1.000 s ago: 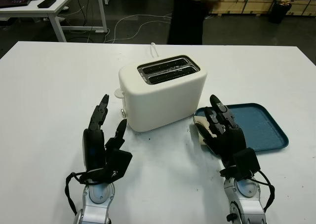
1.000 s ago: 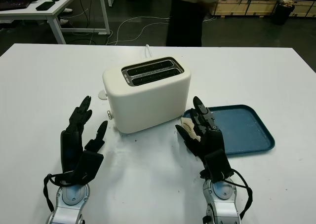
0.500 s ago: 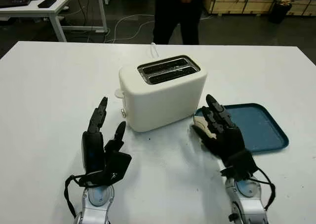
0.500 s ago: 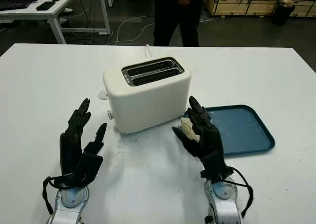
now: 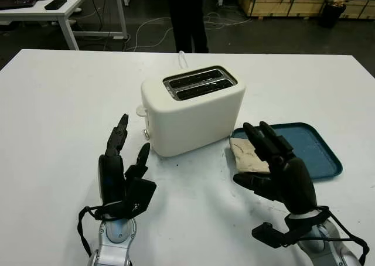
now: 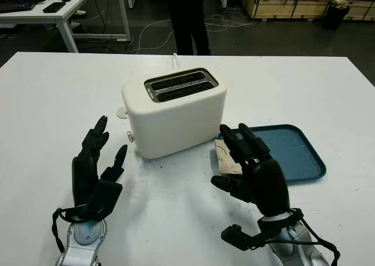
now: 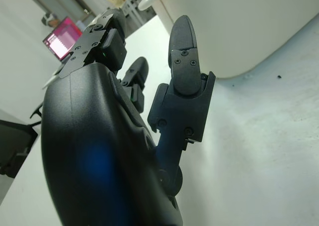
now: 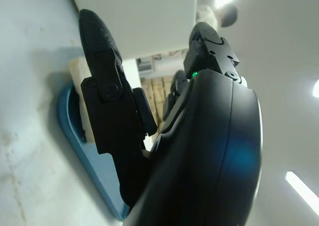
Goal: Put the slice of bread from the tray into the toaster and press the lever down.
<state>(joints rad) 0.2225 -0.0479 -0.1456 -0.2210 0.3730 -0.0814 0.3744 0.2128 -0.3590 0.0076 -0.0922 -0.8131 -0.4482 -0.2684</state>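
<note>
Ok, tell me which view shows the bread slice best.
The left eye view: the bread slice lies in plain sight at the tray's near-left corner, just ahead of the open right hand. The right eye view shows it similarly; in the right wrist view a finger hides most of it.

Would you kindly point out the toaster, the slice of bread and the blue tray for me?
toaster [image 5: 196,122], left eye view, its white front side.
slice of bread [image 5: 246,155], left eye view, its top face.
blue tray [image 5: 313,146], left eye view, bare floor.

Toaster [image 5: 193,111] cream, tray [image 5: 313,149] blue, bread [image 5: 249,154] pale, table [image 5: 58,102] white.
</note>
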